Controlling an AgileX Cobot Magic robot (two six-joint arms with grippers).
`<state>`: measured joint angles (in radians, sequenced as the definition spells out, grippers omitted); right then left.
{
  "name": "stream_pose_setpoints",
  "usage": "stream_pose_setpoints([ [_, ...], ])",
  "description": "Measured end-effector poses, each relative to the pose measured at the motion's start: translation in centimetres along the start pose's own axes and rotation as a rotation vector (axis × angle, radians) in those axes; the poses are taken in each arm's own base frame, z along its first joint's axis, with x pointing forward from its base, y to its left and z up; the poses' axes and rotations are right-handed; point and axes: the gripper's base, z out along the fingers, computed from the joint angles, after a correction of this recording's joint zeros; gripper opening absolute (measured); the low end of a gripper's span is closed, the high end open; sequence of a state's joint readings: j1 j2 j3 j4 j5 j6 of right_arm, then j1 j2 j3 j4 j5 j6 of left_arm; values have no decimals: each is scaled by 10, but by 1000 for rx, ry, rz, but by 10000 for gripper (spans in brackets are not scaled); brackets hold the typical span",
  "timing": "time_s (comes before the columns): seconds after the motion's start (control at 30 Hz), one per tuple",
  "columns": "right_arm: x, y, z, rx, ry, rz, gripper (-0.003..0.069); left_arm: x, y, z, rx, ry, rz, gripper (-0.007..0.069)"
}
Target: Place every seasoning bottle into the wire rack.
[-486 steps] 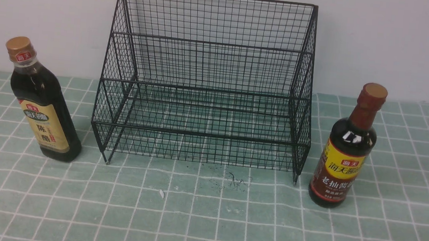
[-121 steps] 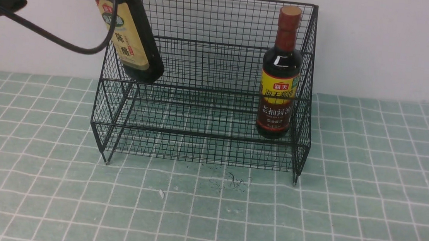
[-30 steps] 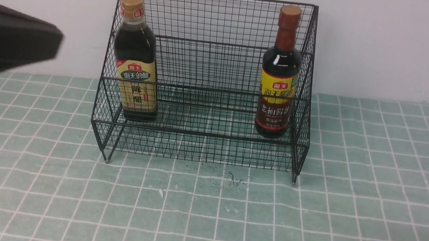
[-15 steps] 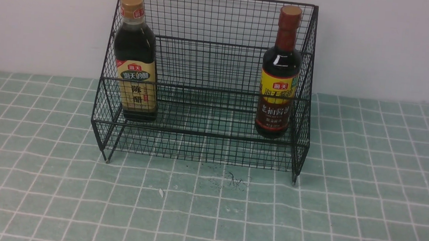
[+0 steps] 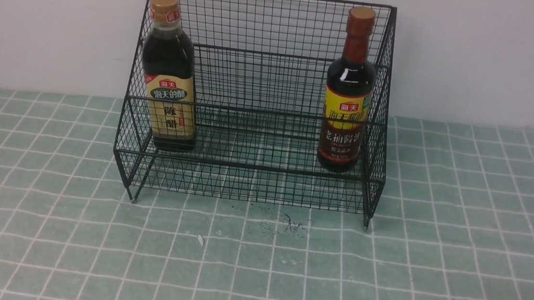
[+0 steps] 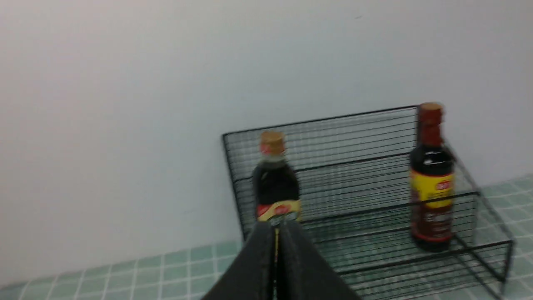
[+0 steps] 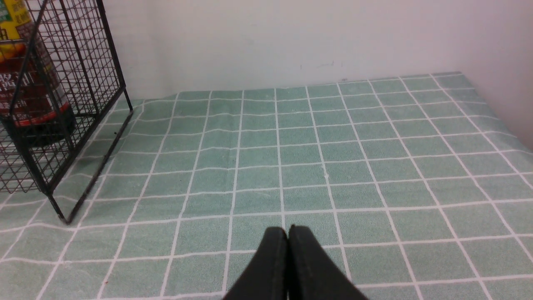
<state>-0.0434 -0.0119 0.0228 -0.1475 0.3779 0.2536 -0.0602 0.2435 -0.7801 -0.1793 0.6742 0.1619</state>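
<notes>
The gold-capped bottle (image 5: 169, 78) stands inside the wire rack (image 5: 255, 168), at its left end as the front view shows it, close by the sloped left side. Its beige label faces me, and dark liquid fills the body up to the shoulders. The red-necked bottle (image 5: 347, 94) stands in the same rack at the right end, near that side's mesh, its yellow-and-maroon label also turned my way. Both are upright or very nearly so, well apart, with the bare mesh of the rack's back (image 5: 264, 72) showing between them. The rack's front wires cross in front of the lower part of each label, and both caps reach up into the band of the tall back's top section.

The black rack sits on its short legs on the bench (image 5: 247, 269), which is covered in green with a grid of pale lines. Just in front of the rack are some dark scribbled marks (image 5: 293, 225) and a small white fleck (image 5: 200, 240). Behind everything rises a pale wall (image 5: 487, 63).

My left gripper (image 6: 275, 233) is closed, its fingertips together and gripping nothing, and the rack with both bottles lies ahead of it. My right gripper (image 7: 289, 233) is closed too, likewise holding nothing, with the grid-lined bench and one end of the rack in its view.
</notes>
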Motion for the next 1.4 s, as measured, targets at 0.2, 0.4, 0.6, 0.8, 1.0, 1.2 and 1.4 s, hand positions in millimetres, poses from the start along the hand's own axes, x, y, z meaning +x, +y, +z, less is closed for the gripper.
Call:
stream_pose_setpoints([
  [0.2,0,0,0,0,0,0,-10,109,7,17,-132,32,-27,-6],
  [0.4,0,0,0,0,1,0,-10,196,11,39,-145,271,-23,-6],
  [0.6,0,0,0,0,1,0,-10,218,12,42,-149,322,0,-6],
  [0.8,0,0,0,0,1,0,-10,217,10,43,-92,292,32,-6],
  [1.0,0,0,0,0,1,0,-10,217,9,43,-83,284,34,-6],
  [1.2,0,0,0,0,1,0,-10,217,9,44,-83,279,34,-6],
  [1.4,0,0,0,0,1,0,-10,217,9,44,-83,279,34,-6],
])
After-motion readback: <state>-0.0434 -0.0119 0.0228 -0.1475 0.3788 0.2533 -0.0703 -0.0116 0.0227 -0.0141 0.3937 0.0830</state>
